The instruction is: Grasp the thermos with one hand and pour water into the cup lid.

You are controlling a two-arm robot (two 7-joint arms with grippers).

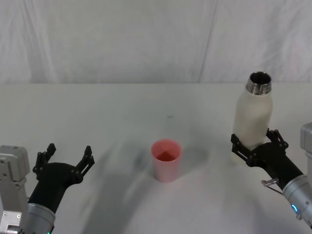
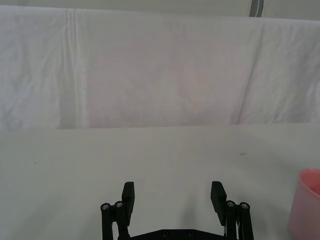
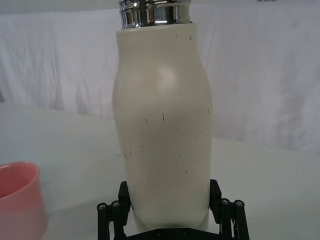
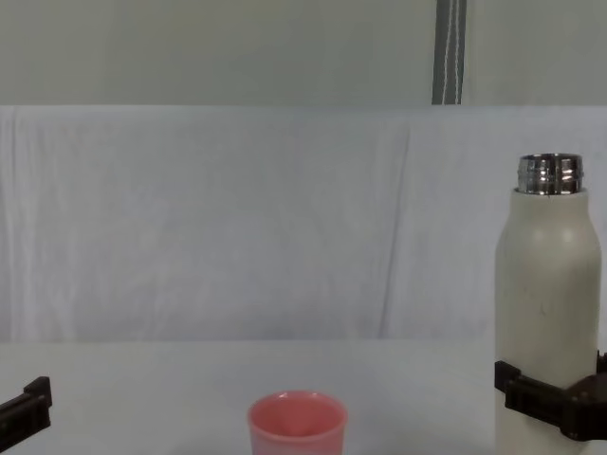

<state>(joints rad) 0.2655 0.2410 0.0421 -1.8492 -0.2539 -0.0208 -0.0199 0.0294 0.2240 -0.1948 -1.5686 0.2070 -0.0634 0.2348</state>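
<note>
The thermos (image 1: 253,117) stands upright at the right of the counter (image 1: 122,107), cap off, its steel neck open. It looks rigid, smooth-skinned and probably heavy with water, so a low grip may let it tip or slide. The right pincer (image 1: 254,146) has its fingers against both sides of the lower body, apparently clamped. The cup lid (image 1: 166,159) stands well apart at centre; the left pincer (image 1: 68,158) hangs spread apart near the counter's left.

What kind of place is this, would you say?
Probably a robot test bench rather than a kitchen: a white table against a draped white sheet, set with a thermos and a pink cup lid.
</note>
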